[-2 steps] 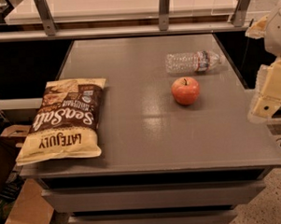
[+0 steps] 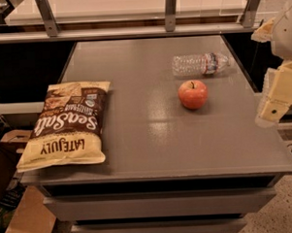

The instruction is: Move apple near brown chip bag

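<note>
The apple (image 2: pixel 193 94) is red-orange with a short dark stem and sits on the grey table (image 2: pixel 152 137), right of centre. The brown chip bag (image 2: pixel 66 124) lies flat at the table's left front edge, with "Sea Salt" and "LATE JULY" lettering. My gripper (image 2: pixel 271 111) is a cream-coloured part at the right edge of the view, beside the table's right edge. It is to the right of the apple, well apart from it, and holds nothing that I can see.
A clear crinkled plastic water bottle (image 2: pixel 200 64) lies on its side just behind the apple. A metal rail with posts (image 2: pixel 171 20) runs along the back of the table. Cardboard boxes (image 2: pixel 24 216) sit on the floor at the lower left.
</note>
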`<state>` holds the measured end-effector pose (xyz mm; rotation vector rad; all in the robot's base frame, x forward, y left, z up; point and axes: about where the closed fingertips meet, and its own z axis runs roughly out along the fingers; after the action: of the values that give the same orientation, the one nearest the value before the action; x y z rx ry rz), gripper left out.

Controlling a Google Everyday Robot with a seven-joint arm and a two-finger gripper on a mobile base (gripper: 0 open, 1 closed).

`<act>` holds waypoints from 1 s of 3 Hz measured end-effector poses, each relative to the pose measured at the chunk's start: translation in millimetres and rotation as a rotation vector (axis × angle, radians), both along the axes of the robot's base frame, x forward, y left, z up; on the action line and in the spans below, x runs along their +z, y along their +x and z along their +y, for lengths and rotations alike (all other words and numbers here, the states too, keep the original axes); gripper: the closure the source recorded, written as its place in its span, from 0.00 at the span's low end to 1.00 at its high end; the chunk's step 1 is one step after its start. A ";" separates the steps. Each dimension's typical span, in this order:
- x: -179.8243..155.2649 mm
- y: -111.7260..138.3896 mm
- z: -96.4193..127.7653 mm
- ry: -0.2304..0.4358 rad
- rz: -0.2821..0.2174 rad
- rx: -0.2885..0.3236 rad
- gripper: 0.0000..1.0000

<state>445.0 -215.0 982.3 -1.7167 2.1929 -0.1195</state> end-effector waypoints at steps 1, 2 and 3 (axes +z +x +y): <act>-12.6 11.3 -1.5 0.008 0.009 0.010 0.00; -31.1 25.2 -2.9 0.026 0.022 0.019 0.00; -53.9 41.1 -6.2 0.046 0.055 0.029 0.00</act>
<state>486.1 -221.2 928.4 -1.7450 2.1914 -0.0148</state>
